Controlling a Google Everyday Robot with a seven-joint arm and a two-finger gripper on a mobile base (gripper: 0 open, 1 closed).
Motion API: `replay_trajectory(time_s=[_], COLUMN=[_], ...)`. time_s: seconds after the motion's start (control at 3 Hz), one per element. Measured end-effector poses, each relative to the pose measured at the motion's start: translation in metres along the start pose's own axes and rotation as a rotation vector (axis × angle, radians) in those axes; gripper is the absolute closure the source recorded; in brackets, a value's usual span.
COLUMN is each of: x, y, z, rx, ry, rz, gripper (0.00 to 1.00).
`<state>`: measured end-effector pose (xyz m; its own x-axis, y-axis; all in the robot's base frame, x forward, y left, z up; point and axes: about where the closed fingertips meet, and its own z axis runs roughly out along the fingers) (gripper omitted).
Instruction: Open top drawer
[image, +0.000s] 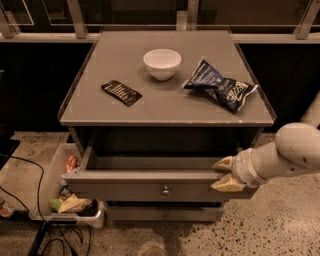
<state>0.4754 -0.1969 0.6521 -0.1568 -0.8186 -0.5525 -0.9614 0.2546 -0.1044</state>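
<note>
Gripper (223, 174): at the right end of the top drawer (130, 190); fingers spread, one over the front panel's upper edge, the other against its face. White arm (286, 154) extends right of the drawer.

Cables (44, 239): dark, on the speckled floor, nearer than the drawer and to its left.

Plastic bin (46, 184): on the floor just left of the drawer, holding mixed wrappers.

Lower drawer (165, 214): directly beneath the top drawer, closed, small knob at centre.

Top drawer: grey, pulled out from the cabinet, plain grey interior exposed; round metal knob (165, 190) at the centre of its front.

Cabinet top (165, 107): grey surface above and behind the drawer.

Black packet (121, 93): flat, above the drawer's left half.

Blue chip bag (220, 86): crumpled, above the drawer's right half.

White bowl (162, 63): upright, farther back, above the drawer's centre.
</note>
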Motion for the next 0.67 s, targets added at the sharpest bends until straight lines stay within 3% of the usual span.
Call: replay_trajectory(time_s=[0.33,0.67], x=[0.0045,0.0049], y=[0.0097,0.0142], z=[-0.0041,-0.006], rx=[-0.005,-0.009], ry=[-0.002,-0.004], rz=[-0.002,-0.004], gripper=[0.85,1.0])
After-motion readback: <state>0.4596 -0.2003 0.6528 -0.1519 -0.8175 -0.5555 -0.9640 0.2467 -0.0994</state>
